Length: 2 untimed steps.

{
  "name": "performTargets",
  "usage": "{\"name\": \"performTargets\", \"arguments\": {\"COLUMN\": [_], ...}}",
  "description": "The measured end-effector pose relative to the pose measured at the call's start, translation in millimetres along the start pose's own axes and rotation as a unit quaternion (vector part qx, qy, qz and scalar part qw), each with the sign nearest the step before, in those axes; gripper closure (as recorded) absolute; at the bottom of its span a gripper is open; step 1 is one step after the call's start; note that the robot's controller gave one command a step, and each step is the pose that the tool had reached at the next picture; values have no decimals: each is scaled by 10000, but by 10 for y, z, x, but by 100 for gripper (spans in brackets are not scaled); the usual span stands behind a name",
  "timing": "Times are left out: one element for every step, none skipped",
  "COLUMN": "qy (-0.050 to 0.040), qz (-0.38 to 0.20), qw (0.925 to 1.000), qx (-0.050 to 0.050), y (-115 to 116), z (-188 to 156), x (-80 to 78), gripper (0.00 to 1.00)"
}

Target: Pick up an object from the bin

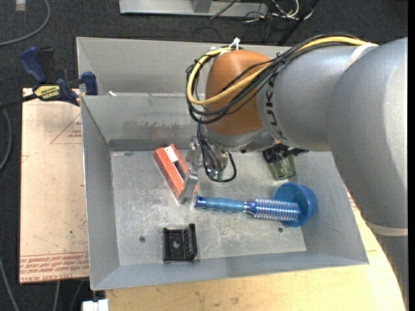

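Grey metal forms the bin (97,173), which holds a few loose things. The arm (324,89) reaches in from the right of the frame, its orange wrist cover (233,96) looped with yellow and black cables. The gripper (190,188) is low over the bin's floor, just left of centre, close against the lower right end of an orange-red oblong box (170,167) that lies slanted. Whether the gripper is spread or closed cannot be told. To its lower right lies a blue hairbrush (249,207), its bristled head against a blue round cup (302,201). A black square part (179,244) sits near the front wall, well apart, and a small green thing (281,167) lies beneath the arm.
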<state>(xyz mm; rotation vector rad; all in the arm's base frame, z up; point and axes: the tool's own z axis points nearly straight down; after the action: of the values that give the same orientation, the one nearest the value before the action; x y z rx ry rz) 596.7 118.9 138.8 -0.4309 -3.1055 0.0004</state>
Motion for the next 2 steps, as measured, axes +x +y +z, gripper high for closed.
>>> {"name": "performTargets", "arguments": {"qy": [-40,-45], "qz": [81,-154], "qw": [10000,9999], "qx": [-22,-20], "y": [-419,-905], "z": [-47,509], "x": [79,-166], "gripper": [0,0]}}
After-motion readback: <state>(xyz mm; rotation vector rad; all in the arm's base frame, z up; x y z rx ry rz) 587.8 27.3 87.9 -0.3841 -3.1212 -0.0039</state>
